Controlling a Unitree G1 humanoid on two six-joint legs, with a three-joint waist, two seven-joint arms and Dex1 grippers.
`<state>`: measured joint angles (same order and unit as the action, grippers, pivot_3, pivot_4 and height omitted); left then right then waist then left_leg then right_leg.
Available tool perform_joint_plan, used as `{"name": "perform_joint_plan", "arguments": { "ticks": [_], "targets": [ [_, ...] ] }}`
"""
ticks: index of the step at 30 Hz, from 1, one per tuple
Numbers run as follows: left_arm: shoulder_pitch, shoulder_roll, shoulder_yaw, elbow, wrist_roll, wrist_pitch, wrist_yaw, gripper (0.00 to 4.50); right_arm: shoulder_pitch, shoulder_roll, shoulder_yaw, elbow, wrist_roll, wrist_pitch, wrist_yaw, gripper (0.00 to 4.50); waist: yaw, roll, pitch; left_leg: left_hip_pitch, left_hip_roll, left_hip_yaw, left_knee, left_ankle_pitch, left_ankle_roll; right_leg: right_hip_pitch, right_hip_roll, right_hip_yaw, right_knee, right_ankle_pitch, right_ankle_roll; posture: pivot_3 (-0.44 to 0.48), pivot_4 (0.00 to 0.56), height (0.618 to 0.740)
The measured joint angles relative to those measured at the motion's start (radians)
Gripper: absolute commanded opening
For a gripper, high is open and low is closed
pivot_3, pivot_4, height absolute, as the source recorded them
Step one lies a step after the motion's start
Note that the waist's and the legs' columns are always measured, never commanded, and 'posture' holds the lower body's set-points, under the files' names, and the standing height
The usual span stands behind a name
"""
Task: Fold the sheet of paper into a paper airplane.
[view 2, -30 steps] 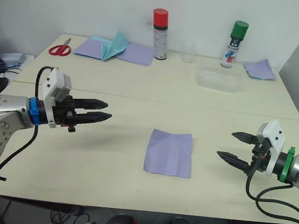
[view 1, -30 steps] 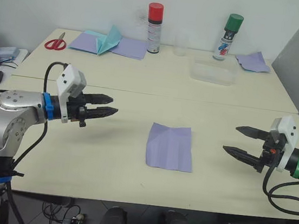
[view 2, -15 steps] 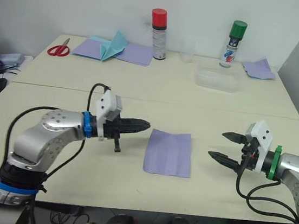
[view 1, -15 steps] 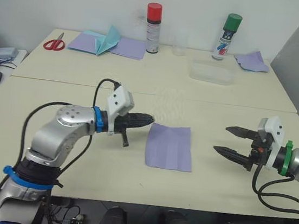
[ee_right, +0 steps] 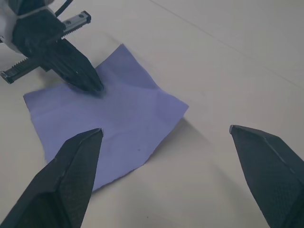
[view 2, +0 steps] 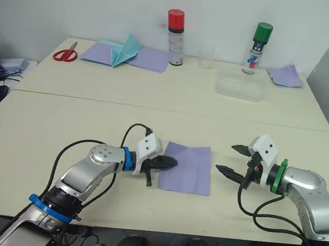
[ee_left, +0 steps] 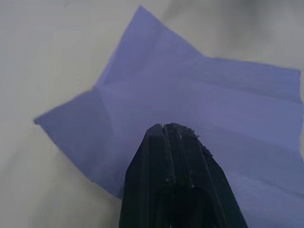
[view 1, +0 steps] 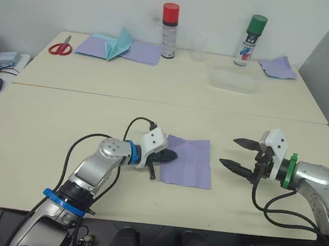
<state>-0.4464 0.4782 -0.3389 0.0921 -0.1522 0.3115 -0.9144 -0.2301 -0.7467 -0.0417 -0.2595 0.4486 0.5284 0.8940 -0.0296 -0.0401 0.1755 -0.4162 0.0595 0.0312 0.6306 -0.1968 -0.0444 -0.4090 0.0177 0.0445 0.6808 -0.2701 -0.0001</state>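
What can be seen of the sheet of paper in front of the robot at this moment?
The sheet of paper is thin, lilac-purple and roughly square, marked with crease lines from earlier folds. It lies almost flat on the near part of the cream table, unfolded. The left gripper, fingers shut, presses its tip on the sheet near its left edge; in the left wrist view the paper buckles slightly around that tip. The right gripper is open, just off the sheet's right edge, not touching it.

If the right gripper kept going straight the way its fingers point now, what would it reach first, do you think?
Most likely the sheet of paper: the open right gripper points across the table at its near edge, with bare tabletop between. Beyond lies the shut left gripper, pressing on the sheet's far side. Height is uncertain.
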Motion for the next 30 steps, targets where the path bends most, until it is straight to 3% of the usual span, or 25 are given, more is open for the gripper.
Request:
{"name": "perform_joint_plan", "arguments": {
  "ticks": [2, 9, 17, 30],
  "targets": [
    [-0.008, -0.003, -0.004, 0.020, 0.019, -0.023, -0.005, 0.01, -0.001, 0.000, 0.005, 0.009, -0.014, -0.015, 0.000, 4.50, 0.000, 0.000, 0.000, 0.000, 0.000, 0.000, 0.000, 0.000, 0.000, 0.000, 0.000, 0.000, 0.000, 0.000, 0.000, 0.000, 0.150, 0.740],
    [-0.020, -0.004, -0.007, 0.036, 0.056, -0.053, -0.028, 0.00, -0.041, -0.002, 0.032, 0.107, -0.069, -0.047, 0.016, 2.90, -0.001, 0.001, -0.001, 0.001, 0.000, 0.000, 0.001, 0.000, 0.000, 0.001, 0.000, 0.000, 0.000, 0.001, 0.001, 0.000, 0.150, 0.740],
    [-0.020, -0.011, 0.002, 0.048, 0.058, -0.058, -0.034, 0.00, -0.051, 0.053, 0.137, 0.254, -0.207, -0.165, 0.016, 0.07, -0.001, 0.001, -0.001, 0.001, 0.000, 0.000, 0.001, 0.000, 0.000, 0.001, 0.000, 0.000, 0.000, 0.001, 0.001, 0.000, 0.150, 0.740],
    [-0.031, -0.023, 0.003, 0.080, 0.064, -0.074, -0.037, 0.00, -0.099, 0.218, 0.218, 0.266, -0.205, -0.166, 0.037, 0.03, 0.000, 0.003, -0.002, 0.002, 0.000, 0.000, 0.001, 0.000, 0.000, 0.002, 0.000, 0.000, 0.001, 0.001, 0.001, 0.000, 0.150, 0.740]
  ]
}}
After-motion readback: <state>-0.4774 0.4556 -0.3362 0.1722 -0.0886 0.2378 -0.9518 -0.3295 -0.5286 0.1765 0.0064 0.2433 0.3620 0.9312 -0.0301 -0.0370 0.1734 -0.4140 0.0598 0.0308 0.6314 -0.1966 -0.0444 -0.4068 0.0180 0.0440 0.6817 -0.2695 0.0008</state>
